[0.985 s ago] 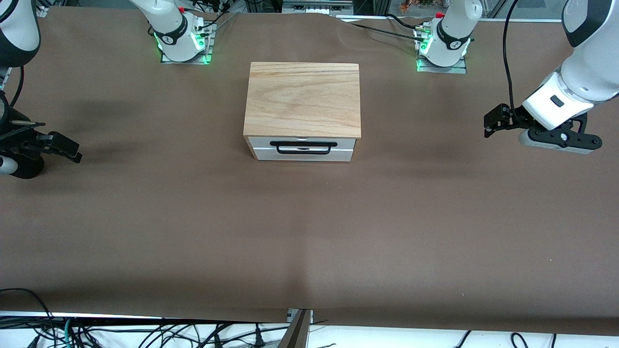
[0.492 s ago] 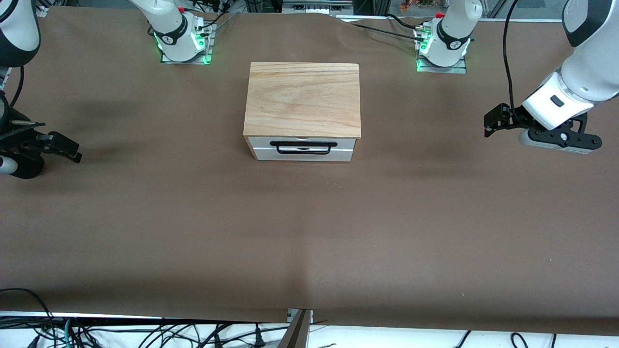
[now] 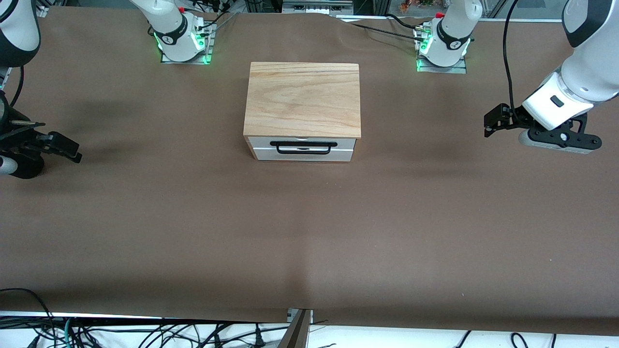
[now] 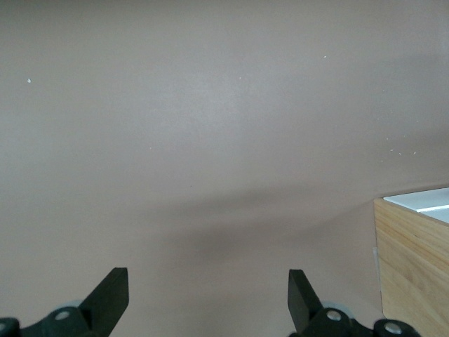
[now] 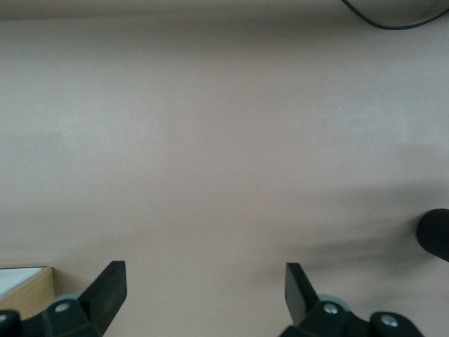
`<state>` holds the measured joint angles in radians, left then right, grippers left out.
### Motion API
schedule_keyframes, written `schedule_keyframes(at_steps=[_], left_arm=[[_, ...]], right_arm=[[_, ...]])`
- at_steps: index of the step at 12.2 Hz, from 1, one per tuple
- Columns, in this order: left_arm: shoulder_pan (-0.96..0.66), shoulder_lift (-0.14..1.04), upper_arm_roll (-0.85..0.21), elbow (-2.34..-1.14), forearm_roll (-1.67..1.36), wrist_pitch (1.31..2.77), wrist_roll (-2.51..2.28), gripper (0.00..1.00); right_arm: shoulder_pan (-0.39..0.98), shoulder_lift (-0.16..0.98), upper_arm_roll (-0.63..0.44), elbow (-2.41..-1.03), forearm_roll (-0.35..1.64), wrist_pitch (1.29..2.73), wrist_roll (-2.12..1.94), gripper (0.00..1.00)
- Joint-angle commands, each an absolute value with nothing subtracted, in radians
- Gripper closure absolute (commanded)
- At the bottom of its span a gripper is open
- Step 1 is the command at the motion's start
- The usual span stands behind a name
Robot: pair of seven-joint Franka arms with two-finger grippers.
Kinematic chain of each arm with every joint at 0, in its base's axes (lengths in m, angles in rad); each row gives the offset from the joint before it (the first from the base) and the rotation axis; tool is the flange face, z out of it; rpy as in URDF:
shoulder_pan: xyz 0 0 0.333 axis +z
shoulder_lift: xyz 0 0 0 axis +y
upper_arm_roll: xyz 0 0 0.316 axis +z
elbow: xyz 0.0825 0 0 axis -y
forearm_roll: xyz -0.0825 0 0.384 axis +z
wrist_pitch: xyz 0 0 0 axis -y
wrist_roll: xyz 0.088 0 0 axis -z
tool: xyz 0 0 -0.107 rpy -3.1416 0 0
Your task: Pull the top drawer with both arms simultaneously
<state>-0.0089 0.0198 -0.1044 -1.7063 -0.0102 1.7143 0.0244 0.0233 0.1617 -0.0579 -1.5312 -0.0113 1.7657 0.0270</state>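
Well apart: top drawer [image 3: 303, 148], both end effectors.

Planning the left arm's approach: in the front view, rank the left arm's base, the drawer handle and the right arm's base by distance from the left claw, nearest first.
From the left claw, open over bare table at its own end:
1. Left arm's base, at the table's edge farthest from the front camera, its own end.
2. Drawer handle, on the closed top drawer, mid-table.
3. Right arm's base, toward the right arm's end.
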Motion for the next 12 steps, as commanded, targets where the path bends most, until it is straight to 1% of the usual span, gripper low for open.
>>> schedule_keyframes(at_steps=[1,4,5,9,12], left_arm=[[-0.005,0.041,-0.11,-1.675,-0.008,1.683,0.041,0.0],[-0.008,0.069,-0.11,-1.675,-0.087,1.648,0.041,0.0],[-0.008,0.075,-0.11,-1.675,-0.125,1.637,0.043,0.0],[-0.011,0.118,-0.112,-1.677,-0.325,1.632,0.046,0.0],[-0.027,0.185,-0.113,-1.675,-0.521,1.638,0.064,0.0]], right_arm=[[0.014,0.153,-0.048,-1.529,-0.02,1.753,0.026,0.0],[0.014,0.156,-0.048,-1.529,-0.02,1.755,0.026,0.0],[0.015,0.184,-0.048,-1.529,-0.021,1.755,0.023,0.0],[0.017,0.228,-0.045,-1.537,-0.005,1.756,0.035,0.0],[0.023,0.267,-0.044,-1.54,0.18,1.756,0.025,0.0]])
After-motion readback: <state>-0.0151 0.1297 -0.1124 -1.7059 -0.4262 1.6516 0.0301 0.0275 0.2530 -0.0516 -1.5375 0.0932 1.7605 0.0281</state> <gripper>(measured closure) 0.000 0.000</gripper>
